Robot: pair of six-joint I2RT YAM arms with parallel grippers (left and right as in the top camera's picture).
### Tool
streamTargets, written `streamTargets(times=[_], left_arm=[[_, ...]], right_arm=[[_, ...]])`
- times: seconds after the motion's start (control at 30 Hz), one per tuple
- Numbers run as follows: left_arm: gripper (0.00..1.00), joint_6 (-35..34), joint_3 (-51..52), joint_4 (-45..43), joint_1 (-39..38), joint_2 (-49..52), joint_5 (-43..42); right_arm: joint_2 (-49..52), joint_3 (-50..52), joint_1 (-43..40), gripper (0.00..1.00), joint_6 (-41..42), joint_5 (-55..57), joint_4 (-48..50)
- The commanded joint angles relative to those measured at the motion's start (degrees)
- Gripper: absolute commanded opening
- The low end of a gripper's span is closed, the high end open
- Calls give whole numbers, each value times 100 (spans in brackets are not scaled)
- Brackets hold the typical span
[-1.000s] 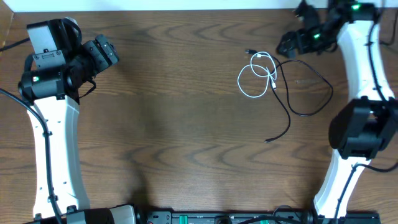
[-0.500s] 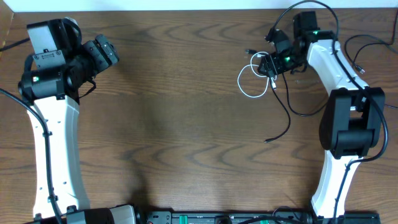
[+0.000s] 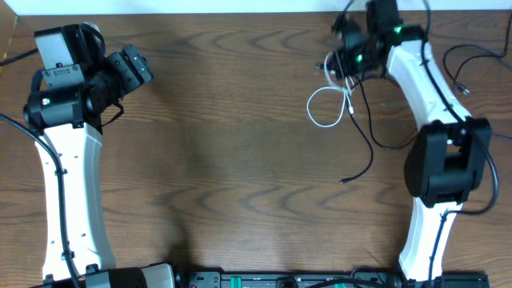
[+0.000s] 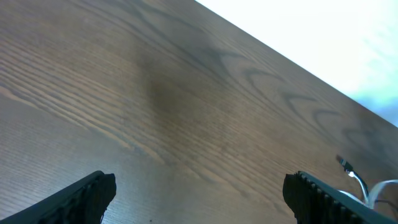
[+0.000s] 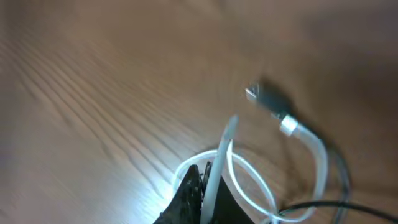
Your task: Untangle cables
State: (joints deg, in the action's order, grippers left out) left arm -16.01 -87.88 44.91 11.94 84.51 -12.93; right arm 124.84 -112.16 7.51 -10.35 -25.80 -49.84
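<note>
Right end effector point(image 3: 340, 64) pinches the white cable point(image 5: 225, 146), black cable point(image 3: 372, 154) crossing it; left end effector point(image 4: 202, 191) spread wide.

Table point(image 3: 224, 144): mid-brown wood w/ darker wavy grain; white strip point(image 3: 200, 6) past far edge. White cable point(image 5: 318, 144) w/ dark grey plug point(image 5: 267, 99). Black cable point(image 3: 371, 157) black thru-out. L arm point(image 3: 68, 184) & R arm point(image 3: 420, 72): white links, black joints. Green LED point(image 3: 396, 30) on R arm.
</note>
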Motion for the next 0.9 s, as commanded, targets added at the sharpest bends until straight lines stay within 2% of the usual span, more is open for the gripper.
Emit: streamTargets(times=[0.0,0.2,0.37,0.53,0.63,0.87], left_arm=[[92,96,-9,7,26,48,79],[92,96,-9,7,26,48,79],[92,96,-9,7,26,48,79],[92,96,-9,7,26,48,79],[92,96,-9,7,26,48,79],[92,96,-9,7,26,48,79]], right_arm=[[-1054,-1082,72,1,599,-155,-44],[-1849,-1947,4,1,1106,-153,238],[-2249,-2181,4,1,1268,-13,669],[-2446,-2273,4,1,1458,686,931],[-2361,-2258,24,1,1460,723,334],[-1593,-2155,393,1,1526,382,-1941]])
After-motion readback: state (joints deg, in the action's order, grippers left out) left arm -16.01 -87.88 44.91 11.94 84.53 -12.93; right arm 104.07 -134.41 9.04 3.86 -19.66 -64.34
